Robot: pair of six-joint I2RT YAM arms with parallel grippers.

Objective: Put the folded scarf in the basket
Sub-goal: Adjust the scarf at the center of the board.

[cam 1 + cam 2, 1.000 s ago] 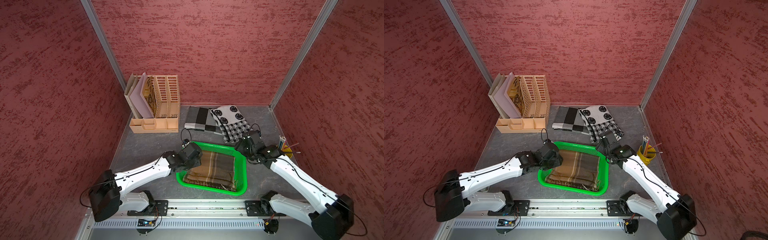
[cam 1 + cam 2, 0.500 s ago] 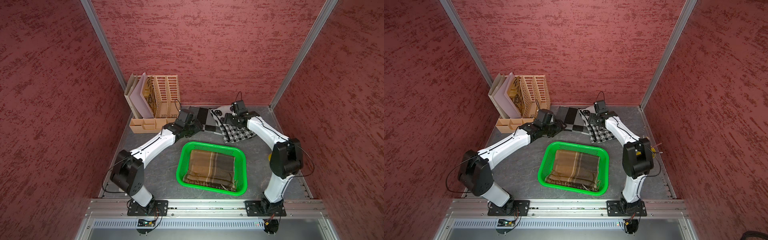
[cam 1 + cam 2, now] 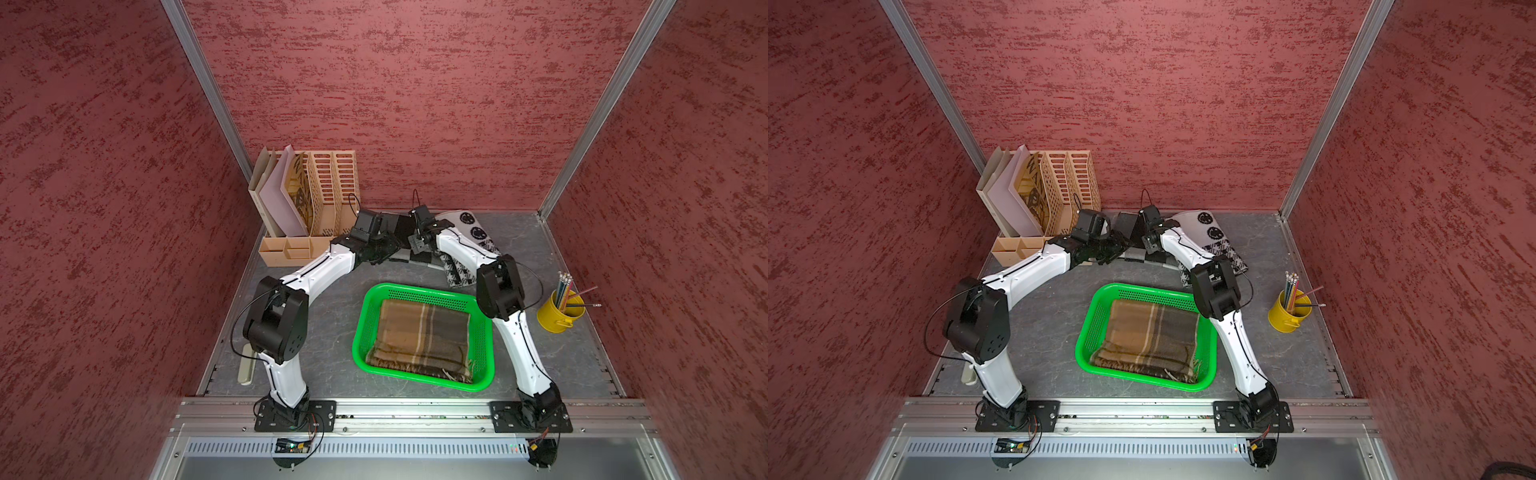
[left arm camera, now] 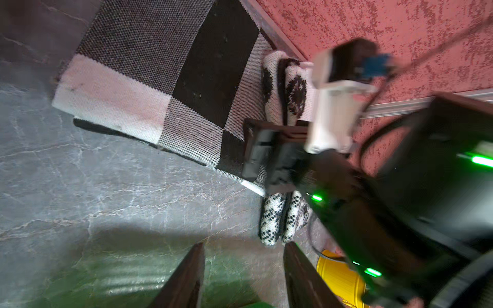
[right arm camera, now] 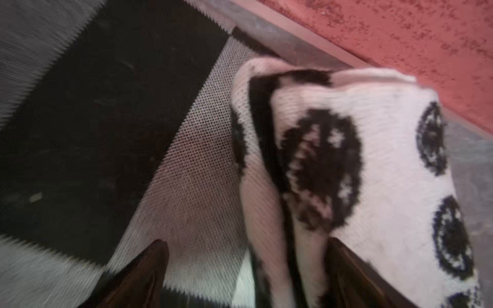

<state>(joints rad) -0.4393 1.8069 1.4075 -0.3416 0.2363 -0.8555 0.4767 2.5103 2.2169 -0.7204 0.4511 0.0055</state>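
A bright green basket (image 3: 428,296) (image 3: 1154,296) sits mid-table with a folded brown plaid scarf (image 3: 422,336) (image 3: 1148,338) lying flat inside it. At the back lie a grey, black and white checked scarf (image 4: 165,80) (image 5: 106,120) and, beside it, a white scarf with black circles (image 3: 473,232) (image 5: 373,160). Both arms reach there. My left gripper (image 3: 388,249) (image 4: 242,266) is open over bare table by the checked scarf's front edge. My right gripper (image 3: 415,245) (image 5: 245,266) is wide open, low over the seam between the two back scarves, holding nothing.
A tan slotted file organizer (image 3: 328,195) with folders stands at the back left, close to my left wrist. A yellow pencil cup (image 3: 559,318) stands at the right. The red back wall is just behind the scarves. A pale object (image 3: 247,365) lies by the left front edge.
Both arms left the basket's sides and swung to the back of the table. The right gripper opened wider and shifted left toward the checked scarf. The brown scarf stayed in the basket.
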